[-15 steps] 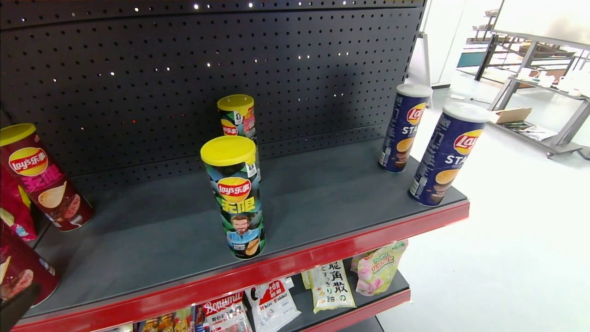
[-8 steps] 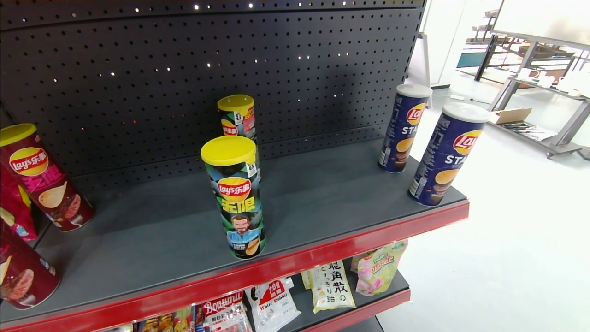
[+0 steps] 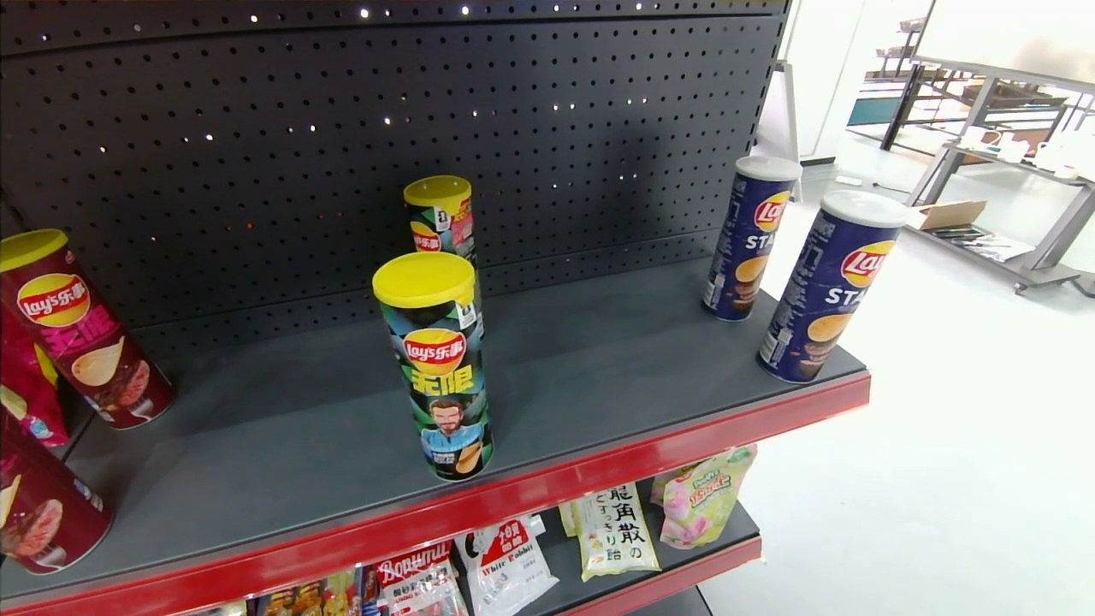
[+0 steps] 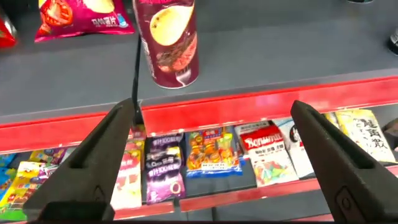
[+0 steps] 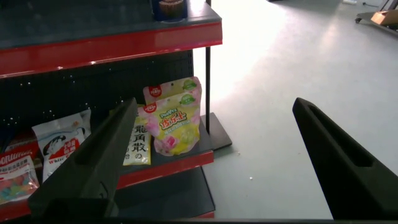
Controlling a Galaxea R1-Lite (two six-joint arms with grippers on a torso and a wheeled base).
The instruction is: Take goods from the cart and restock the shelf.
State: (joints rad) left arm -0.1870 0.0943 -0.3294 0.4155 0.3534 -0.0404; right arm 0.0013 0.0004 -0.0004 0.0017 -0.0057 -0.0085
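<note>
The grey shelf point(image 3: 599, 368) has a red lip point(image 3: 513, 505) along its front and a black pegboard back point(image 3: 257, 128). All the cans on it stand upright. A front green can point(image 3: 436, 368) with a yellow lid is mid-shelf, and a rear green can point(image 3: 440, 214) is right behind it by the pegboard. Two blue cans point(image 3: 831, 287) are at the right end and two maroon cans point(image 3: 77, 329) at the left. Snack bags point(image 3: 612, 530) lie on the lower shelf point(image 3: 727, 547). Pale floor point(image 3: 941, 470) runs off to the right toward metal racks point(image 3: 1044, 272).

A second ago a dark piece of my left gripper overlapped the nearer maroon can in the head view's lower left corner. It is gone from there now, and no can has shifted.

My left gripper point(image 4: 212, 107) hangs in front of the red lip, fingers spread wide with nothing between them. The near maroon can point(image 4: 168, 43) stands just beyond, close to the edge. My right gripper point(image 5: 216, 102) sits low by the shelf's right end, fingers also wide and empty, facing a pink-green bag point(image 5: 177, 121) on the lower shelf.
</note>
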